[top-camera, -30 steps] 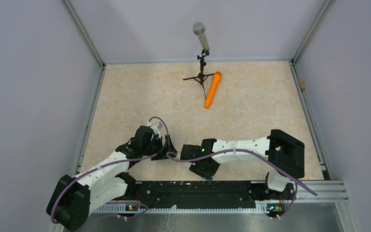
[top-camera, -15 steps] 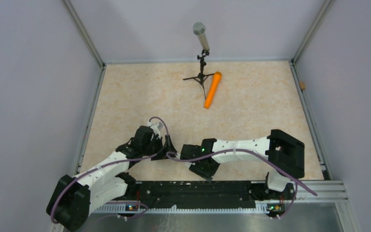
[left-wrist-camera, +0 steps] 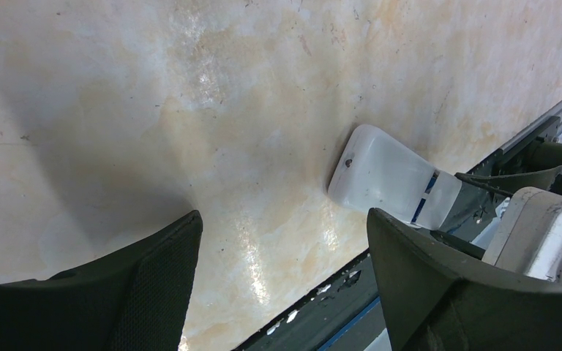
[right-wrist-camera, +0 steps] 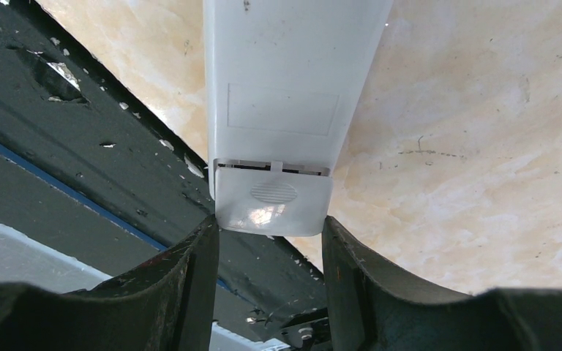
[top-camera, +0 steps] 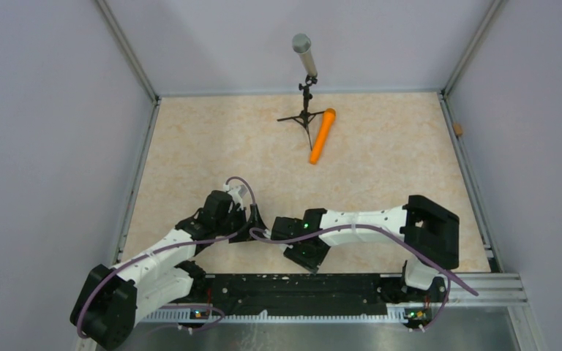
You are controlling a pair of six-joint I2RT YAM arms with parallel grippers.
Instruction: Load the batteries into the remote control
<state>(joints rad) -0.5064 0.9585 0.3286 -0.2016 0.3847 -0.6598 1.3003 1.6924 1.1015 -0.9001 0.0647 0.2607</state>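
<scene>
The remote (right-wrist-camera: 285, 88) lies back-up on the tabletop (left-wrist-camera: 190, 88) at the near edge, just beside the black rail (right-wrist-camera: 80, 146). In the top view the right arm hides it. The right tool (right-wrist-camera: 271, 241) has closed on it, one finger touching each side of the ridged cover (right-wrist-camera: 272, 201) at the end. The remote's long axis runs straight out from that tool, in line with its fingers, so the cover end is the end in the grip. A thin gap shows where the cover meets the body, which suggests the cover is partly slid.

The left tool (left-wrist-camera: 283, 216) hangs wide open with nothing between its fingers, over bare tabletop. From there the remote lies to the right and nearer, free end toward it, with the held end beyond. The right arm is therefore the one on the remote, and the left is close but apart from it.

No loose batteries show in any view. Two thin blue streaks (left-wrist-camera: 429, 181) at the held end may be their bands, but that cannot be told. Any next move likely turns on steadying the free end while the cover is worked along the long axis.
</scene>
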